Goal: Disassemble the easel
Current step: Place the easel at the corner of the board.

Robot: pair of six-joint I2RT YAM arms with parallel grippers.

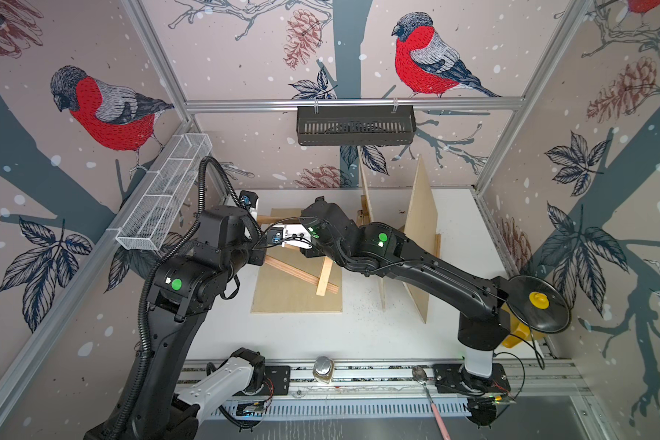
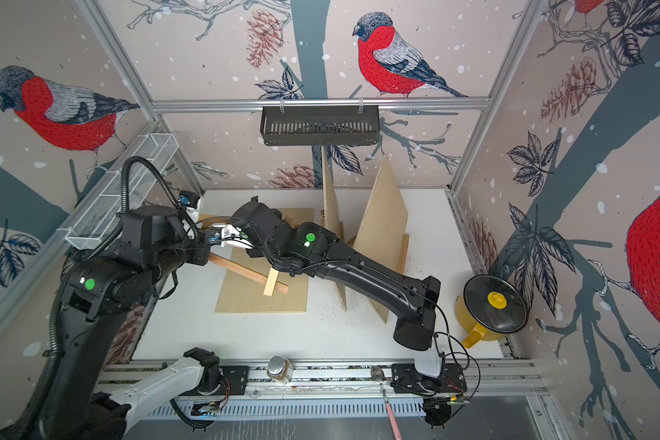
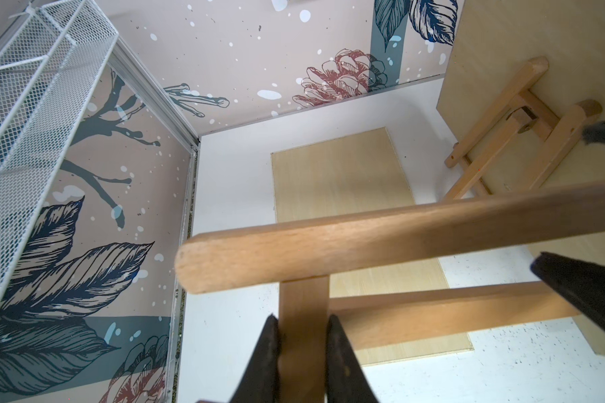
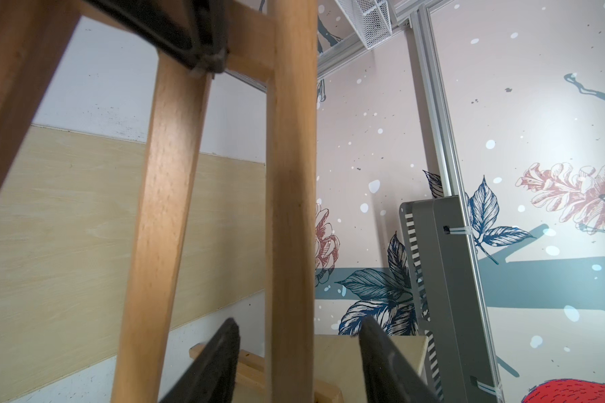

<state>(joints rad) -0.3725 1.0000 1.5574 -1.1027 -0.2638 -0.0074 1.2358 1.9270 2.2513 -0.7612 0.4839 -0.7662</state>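
The wooden easel [image 1: 302,275] hangs tilted over a flat plywood board [image 1: 294,299], and both top views show the two wrists meeting above it with the fingertips hidden. In the left wrist view my left gripper [image 3: 303,340] is shut on a short cross bar [image 3: 303,307] of the easel, just under its round-ended leg [image 3: 329,251]. In the right wrist view my right gripper [image 4: 299,324] stands open astride another leg [image 4: 290,174], with a gap on each side. The left gripper's black finger [image 4: 175,35] shows on the bar above.
A second easel [image 3: 514,129] leans between upright plywood boards [image 1: 420,221] at the back right. A yellow jug with a black lid [image 1: 538,301] stands far right. A jar [image 1: 322,367] and spoon [image 1: 431,396] lie on the front rail. White mesh basket [image 1: 164,194] and black basket [image 1: 355,125] hang on the walls.
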